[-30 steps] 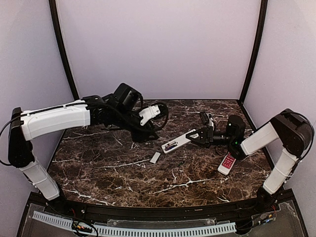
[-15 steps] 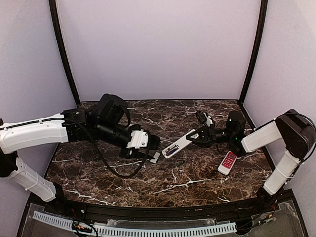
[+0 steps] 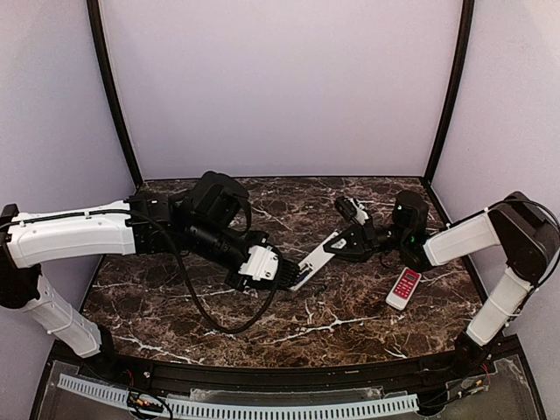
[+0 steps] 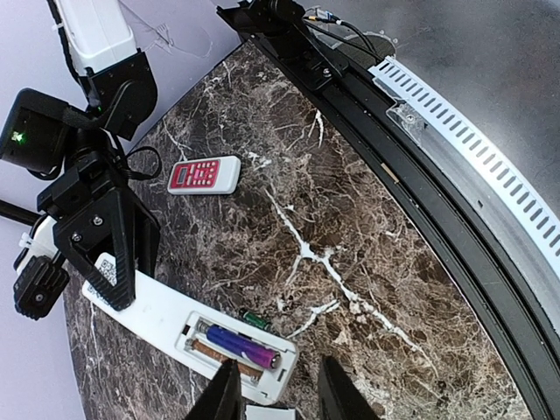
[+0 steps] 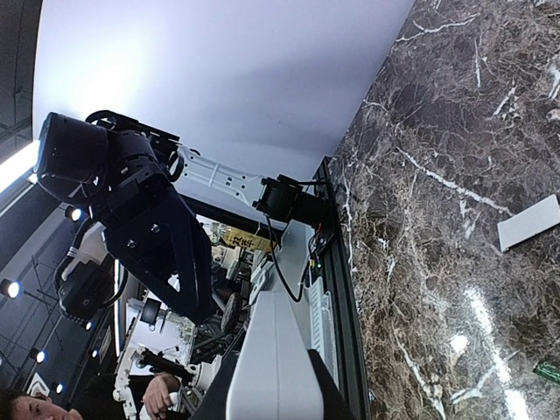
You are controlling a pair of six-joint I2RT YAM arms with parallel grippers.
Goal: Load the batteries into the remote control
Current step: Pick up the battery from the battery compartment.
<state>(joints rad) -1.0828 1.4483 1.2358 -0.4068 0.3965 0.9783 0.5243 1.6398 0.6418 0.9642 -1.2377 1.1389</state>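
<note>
Right pincer [image 4: 114, 284] clenched on the remote control [image 4: 162, 313]; left pincer [image 4: 278, 389] apparently released, just beside it.

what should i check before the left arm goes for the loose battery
1. Long white remote control clamped in the right pincer: ok.
2. Its battery bay open and facing up: ok.
3. Purple-blue cylindrical battery fully seated in one slot: no, its near end still sticks up. Its polarity: cannot tell.
4. Neighbouring slot free: ok, it looks empty, with coppery metal showing.
5. Small green cylindrical cell lying loose on the dark marble table beside the bay: ok.
6. Left pincer open, fingers apart: ok.
</note>
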